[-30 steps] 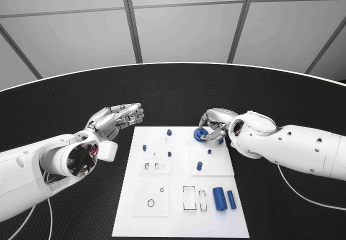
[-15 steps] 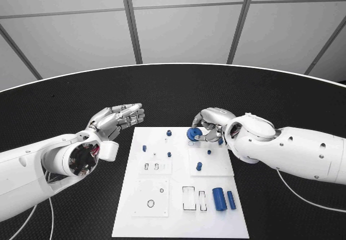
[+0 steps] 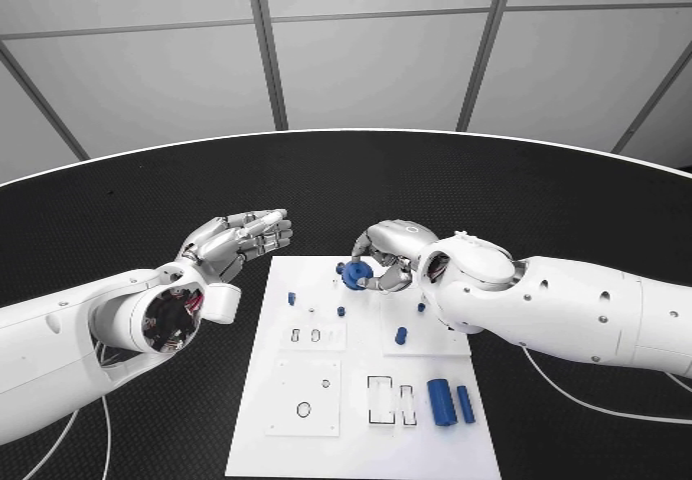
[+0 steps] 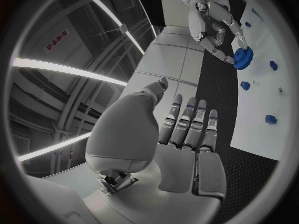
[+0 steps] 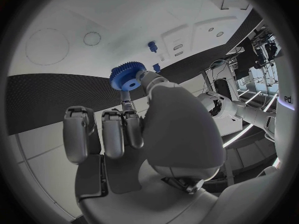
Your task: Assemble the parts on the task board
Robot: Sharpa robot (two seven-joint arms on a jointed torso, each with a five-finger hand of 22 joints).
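The white task board lies in the middle of the black table. My right hand hovers over the board's far end and pinches a blue toothed gear at its fingertips. The right wrist view shows the gear held between thumb and finger of that hand, above the board. My left hand is held off the board's far left corner, fingers straight and apart, holding nothing. The left wrist view shows the left hand, the gear and the right hand.
Small blue pegs stand on the board's far half. Two blue cylinders lie near its right edge, beside rectangular slots. A blue peg stands just left of the gear.
My right hand has carried the gear leftward across the board's far end. The left hand has stayed where it was.
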